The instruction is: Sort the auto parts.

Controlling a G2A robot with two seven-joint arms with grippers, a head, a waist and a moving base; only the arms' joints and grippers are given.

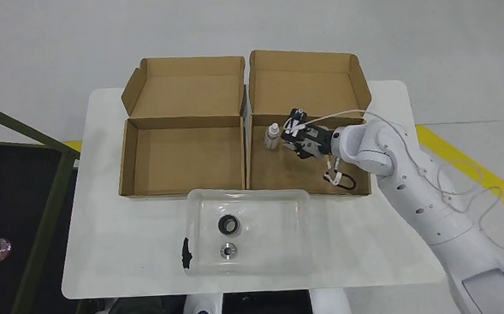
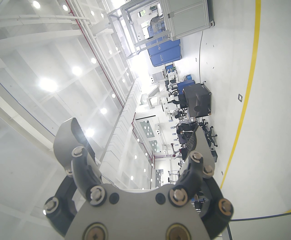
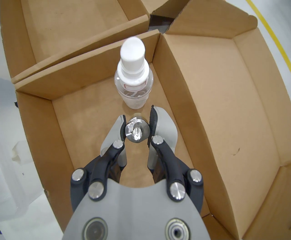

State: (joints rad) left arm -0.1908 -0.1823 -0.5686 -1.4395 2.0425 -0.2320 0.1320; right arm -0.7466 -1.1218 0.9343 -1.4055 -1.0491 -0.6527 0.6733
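Over the right cardboard box, right gripper is clamped on a small metal part just beside the upright bottle by the left wall; any leftward drift while lowering likely tips the bottle.

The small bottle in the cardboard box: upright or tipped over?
Upright. The bottle stands on its base on the floor of the box, white cap pointing up.
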